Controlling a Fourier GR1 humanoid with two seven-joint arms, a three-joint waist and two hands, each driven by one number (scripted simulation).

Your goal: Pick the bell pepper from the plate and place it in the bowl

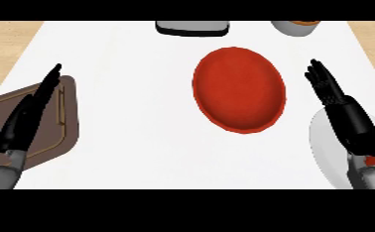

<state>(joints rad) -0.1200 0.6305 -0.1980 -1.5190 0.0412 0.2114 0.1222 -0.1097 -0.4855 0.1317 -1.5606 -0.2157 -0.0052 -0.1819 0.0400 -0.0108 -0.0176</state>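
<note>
My right hand (338, 108) sat at the right side of the frame, fingers straight and pointing toward the top, holding nothing. It hung over the upper left rim of the white plate (320, 146), which lay at the lower right and ran off the right edge. Bell pepper (369, 161): only a small reddish sliver showed at the far right edge, just behind my right wrist, over the plate; most of it was hidden or out of frame, so I could not tell its shape or whether it touched the hand.

Red bowl (239, 89) sat upper center-right, nothing visible inside, just left of my right hand's fingertips with a gap of white counter (132, 102) between them.

My left hand (28, 114) was at the left edge, fingers straight and together, angled up toward the top, holding nothing. It lay over a brown tray (62, 127) with a lighter inner line, at the lower left, well apart from the bowl.

Top edge: a dark-and-white flat object (192, 27) upper center, cut off by the frame, identity unclear. A grey cup-like container (294, 27) with something orange in it sat upper right, also cut off.
</note>
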